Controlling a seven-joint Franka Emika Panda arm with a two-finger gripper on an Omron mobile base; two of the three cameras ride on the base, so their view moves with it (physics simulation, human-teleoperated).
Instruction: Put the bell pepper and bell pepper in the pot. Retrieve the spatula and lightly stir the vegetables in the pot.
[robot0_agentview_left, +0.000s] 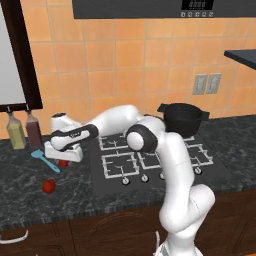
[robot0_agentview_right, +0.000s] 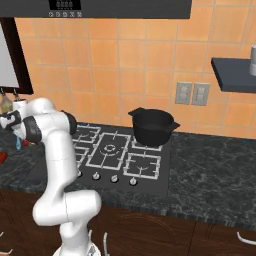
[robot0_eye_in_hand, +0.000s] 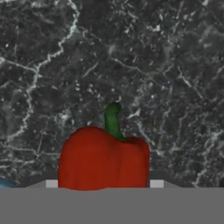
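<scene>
From the left base view, the arm reached out to the left of the stove (robot0_agentview_left: 150, 162) and low over the dark tabletop (robot0_agentview_left: 30, 190), its hand pointing down at a bell pepper (robot0_agentview_left: 63, 163) that lay just left of the stove's edge and showed as a red sliver under the white hand. The pincer (robot0_agentview_left: 64, 159) sat right on top of that pepper, so the pepper lay directly below and between the fingers rather than off to either side. The second bell pepper (robot0_agentview_left: 48, 186) rested nearer the front edge of the tabletop, left of the stove and apart from the hand, and the light-blue spatula (robot0_agentview_left: 44, 160) lay just left of the hand, its handle running toward the front. The black pot (robot0_agentview_left: 181, 118) stood on the back right burner of the stove, well away from the hand. From the right base view, the pot (robot0_agentview_right: 151, 127) sat on the stove's far side, and the hand was down at the far left past the stove's left edge, too small to read the fingers. From the hand view, the bell pepper (robot0_eye_in_hand: 103, 159) lay on its side, green stem pointing up the picture, centred low in line with the pincer, with pale finger tips showing at either flank. The pincer stood partly closed, its jaws flanking the pepper; whether they had actually gripped it I could not tell.
</scene>
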